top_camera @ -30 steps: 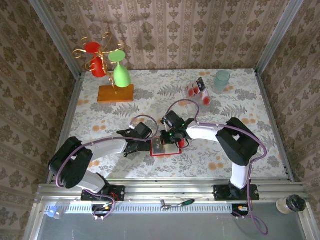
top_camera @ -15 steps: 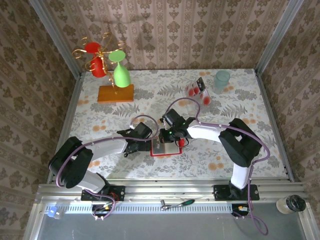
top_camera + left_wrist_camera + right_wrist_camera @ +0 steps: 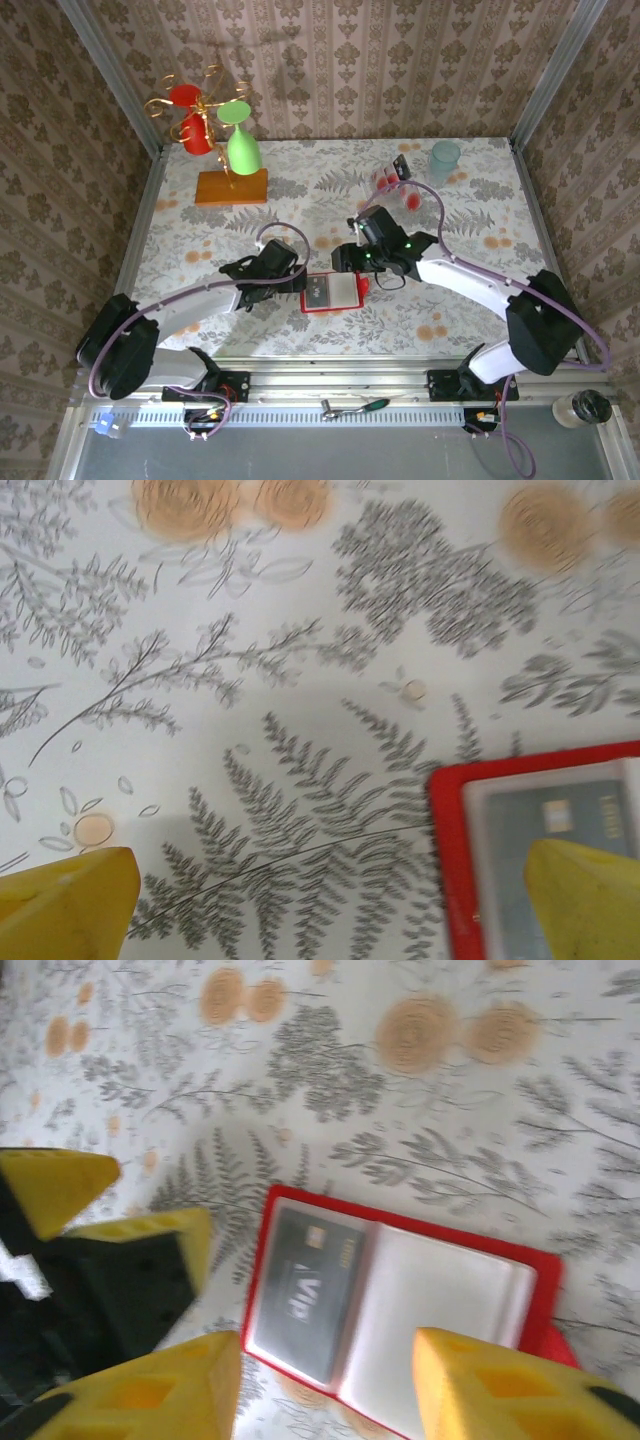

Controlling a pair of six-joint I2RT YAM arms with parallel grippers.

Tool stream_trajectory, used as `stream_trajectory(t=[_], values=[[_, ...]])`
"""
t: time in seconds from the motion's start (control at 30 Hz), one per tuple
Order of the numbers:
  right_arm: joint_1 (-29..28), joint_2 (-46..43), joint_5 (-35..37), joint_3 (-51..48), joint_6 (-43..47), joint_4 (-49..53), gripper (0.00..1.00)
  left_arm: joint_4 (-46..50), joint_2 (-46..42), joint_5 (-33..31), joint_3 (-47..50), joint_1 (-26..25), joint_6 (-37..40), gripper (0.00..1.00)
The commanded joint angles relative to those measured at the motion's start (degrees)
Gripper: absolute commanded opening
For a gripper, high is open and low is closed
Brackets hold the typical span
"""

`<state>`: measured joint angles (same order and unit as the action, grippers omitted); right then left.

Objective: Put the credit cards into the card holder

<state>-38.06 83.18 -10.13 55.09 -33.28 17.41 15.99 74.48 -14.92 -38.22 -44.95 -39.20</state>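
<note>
The left end effector (image 3: 328,905) stands wide open and empty, with one yellow finger over the bare desk (image 3: 250,680) and the other over the left edge of the card holder (image 3: 447,860). The holder lies open near the middle of the desk. The right end effector (image 3: 325,1390) is also parted and holds nothing above the holder. Its wrist view shows a grey chip card (image 3: 305,1290) in the left pocket. The top view shows the credit cards (image 3: 392,180) far right, near a teal cup (image 3: 444,160), and a glass rack (image 3: 215,130) far left.
</note>
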Motion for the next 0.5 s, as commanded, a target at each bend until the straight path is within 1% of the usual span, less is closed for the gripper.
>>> stream_trajectory(t=[0.0,0.1,0.23,0.33,0.47], values=[[0.7,-4.8,5.5,-3.2,0.0,4.7,0.58,-3.8,-1.7,2.1,1.0,0.3,0.1,1.0],[0.9,-8.3,8.0,-6.5,0.2,5.1,0.64,-7.4,-1.5,4.5,1.2,0.6,-0.4,1.0],[1.3,-11.0,9.1,-10.5,-0.3,4.1,0.65,-13.7,0.5,8.1,2.4,0.7,-2.4,1.0],[1.7,-10.7,9.2,-12.1,-0.8,2.6,0.65,-16.9,3.0,10.5,2.4,0.8,-3.2,1.0],[2.0,-7.8,9.2,-12.8,-1.3,0.8,0.63,-19.3,5.0,12.6,2.1,0.8,-4.1,1.0]])
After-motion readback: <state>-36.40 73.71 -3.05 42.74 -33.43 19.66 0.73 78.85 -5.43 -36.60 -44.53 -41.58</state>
